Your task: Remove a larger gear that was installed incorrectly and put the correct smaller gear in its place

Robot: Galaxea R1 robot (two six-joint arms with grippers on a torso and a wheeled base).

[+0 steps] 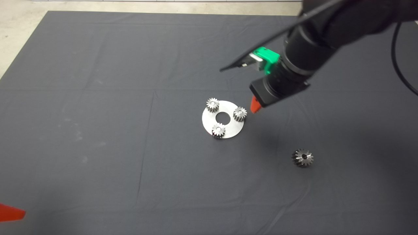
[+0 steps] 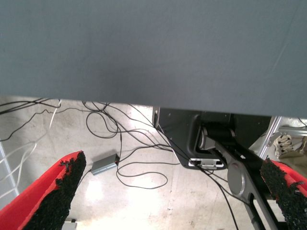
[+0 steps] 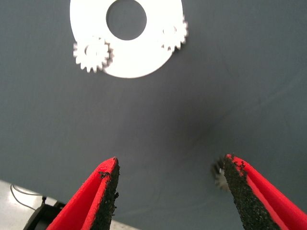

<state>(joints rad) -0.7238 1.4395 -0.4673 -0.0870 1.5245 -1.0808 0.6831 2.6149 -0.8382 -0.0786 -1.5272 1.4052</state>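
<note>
The larger gear (image 1: 302,158), shiny with slanted teeth, lies alone on the mat right of the round steel plate (image 1: 228,130). It peeks out beside a finger (image 3: 244,191) in the right wrist view as well (image 3: 219,176). Three small straight-toothed gears (image 1: 212,104) (image 1: 240,114) (image 1: 218,130) sit on the plate. I cannot tell which of them is the smaller gear. My right gripper (image 1: 255,107) (image 3: 168,172) hovers just right of the plate, open and empty. Parked at the lower left edge, my left gripper (image 1: 9,212) (image 2: 168,177) is open.
The dark mat (image 1: 98,130) covers the table, with pale floor (image 1: 19,26) beyond its far left corner. The left wrist view shows cables (image 2: 139,163) and a black robot base (image 2: 211,139) on the floor below the mat's edge.
</note>
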